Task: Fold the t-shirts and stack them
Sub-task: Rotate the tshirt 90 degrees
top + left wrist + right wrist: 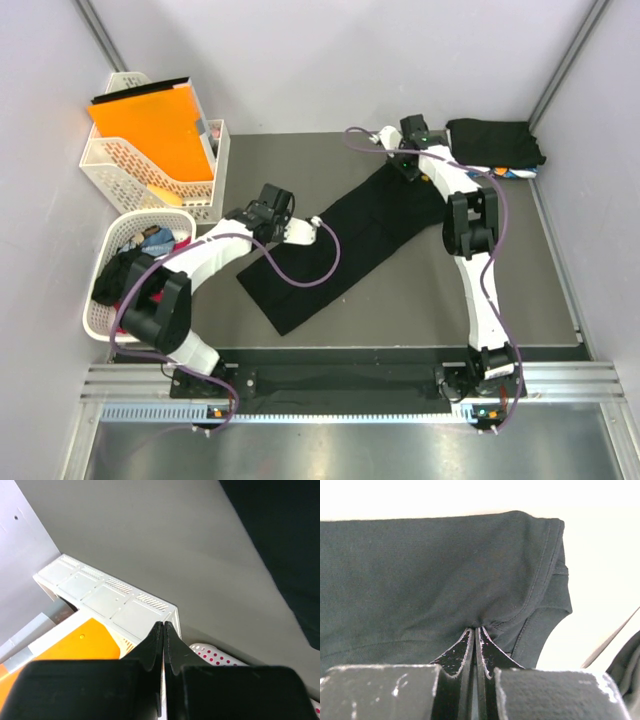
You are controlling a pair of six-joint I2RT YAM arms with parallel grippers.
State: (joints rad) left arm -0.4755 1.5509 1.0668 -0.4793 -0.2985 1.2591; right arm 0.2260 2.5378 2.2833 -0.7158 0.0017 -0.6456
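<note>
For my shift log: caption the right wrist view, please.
The right gripper, shut, pinches a pucker of the black shirt.

Robot lab cell: plain grey partition walls (40, 100) boxing in table (400, 310), arms (480, 290) bolted to aluminium rail (560, 378).

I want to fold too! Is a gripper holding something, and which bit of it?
The right gripper pinches the black t-shirt beside a sleeve seam; the left gripper is shut on nothing.

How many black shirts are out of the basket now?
2. The spread black shirt lies diagonally across mid-table; the folded black shirt sits at the far right corner on patterned cloth. More may be hidden beneath it.
</note>
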